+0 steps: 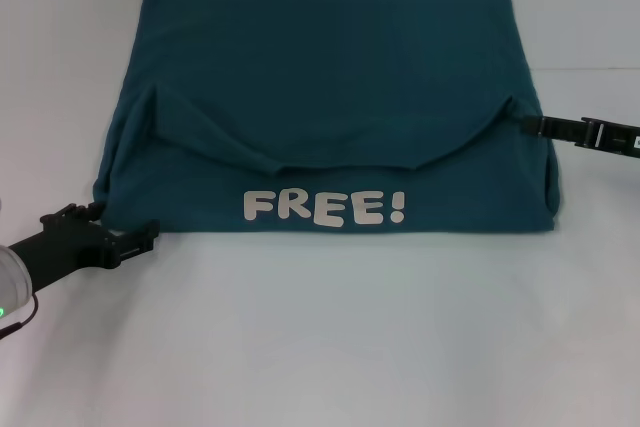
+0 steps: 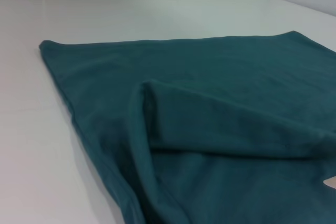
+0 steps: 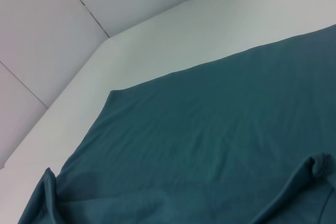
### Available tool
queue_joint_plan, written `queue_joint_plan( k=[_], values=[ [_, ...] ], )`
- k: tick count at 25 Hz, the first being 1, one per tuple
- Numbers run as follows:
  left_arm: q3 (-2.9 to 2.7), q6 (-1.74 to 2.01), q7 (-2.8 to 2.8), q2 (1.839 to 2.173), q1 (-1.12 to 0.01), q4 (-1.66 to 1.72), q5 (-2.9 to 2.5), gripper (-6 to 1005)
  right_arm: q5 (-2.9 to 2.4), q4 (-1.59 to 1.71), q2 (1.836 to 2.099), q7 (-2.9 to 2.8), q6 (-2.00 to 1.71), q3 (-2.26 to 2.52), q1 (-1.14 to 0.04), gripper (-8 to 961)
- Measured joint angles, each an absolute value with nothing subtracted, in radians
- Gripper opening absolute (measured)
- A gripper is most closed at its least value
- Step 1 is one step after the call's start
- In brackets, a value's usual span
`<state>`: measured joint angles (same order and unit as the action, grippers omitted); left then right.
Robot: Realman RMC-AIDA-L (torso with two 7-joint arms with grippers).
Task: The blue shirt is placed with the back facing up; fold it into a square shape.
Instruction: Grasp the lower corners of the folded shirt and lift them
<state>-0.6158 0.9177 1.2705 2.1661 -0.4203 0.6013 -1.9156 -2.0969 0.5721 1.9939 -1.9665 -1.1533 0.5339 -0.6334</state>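
Two grippers flank one garment on a white table. Nearest the robot, the left gripper sits at the near-left corner of the blue shirt, low over the table and just beside the hem; its dark fingers are open, with no cloth pinched between them.

Blue shirt: lies across the middle of the table, partly folded. Near strip shows cream "FREE!" lettering, facing up. Above the lettering a plain flap is folded over, its edge running in a curved, slightly puckered line from the left side to the right side. Beyond the flap the shirt is smooth up to its far edge.

Right gripper: at the shirt's right edge, level with the end of the flap's curved edge. Tip meets the cloth there; fingers open.

Head view only: both grippers, the lettering, the full outline.

Left wrist view only: the flap's rolled, raised fold and the far-left corner of the blue shirt lying flat; no fingers seen; a sliver of cream at the frame edge.

Right wrist view only: a small bunched knot of cloth at the flap's end and broad flat teal fabric.
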Motion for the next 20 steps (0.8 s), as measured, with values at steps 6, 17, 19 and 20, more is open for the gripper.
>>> queue_joint_plan(
  k=[6,17,19,20],
  values=[
    [-0.626,0.859,1.299,2.168,-0.423,0.602,-1.916,878,-2.097,0.572,1.994,-1.967,-1.154,0.534,-0.632,723],
    [-0.628,0.856,1.315,2.166,-0.427,0.609,-1.914,501,-2.097,0.572,1.994,-1.967,-1.154,0.534,-0.629,718],
    [-0.628,0.855,1.317,2.165,-0.429,0.609,-1.916,442,-2.097,0.572,1.994,-1.967,-1.154,0.534,-0.626,718],
    [-0.628,0.855,1.317,2.165,-0.430,0.609,-1.916,403,-2.098,0.572,1.994,-1.967,-1.153,0.535,-0.626,718]
  ],
)
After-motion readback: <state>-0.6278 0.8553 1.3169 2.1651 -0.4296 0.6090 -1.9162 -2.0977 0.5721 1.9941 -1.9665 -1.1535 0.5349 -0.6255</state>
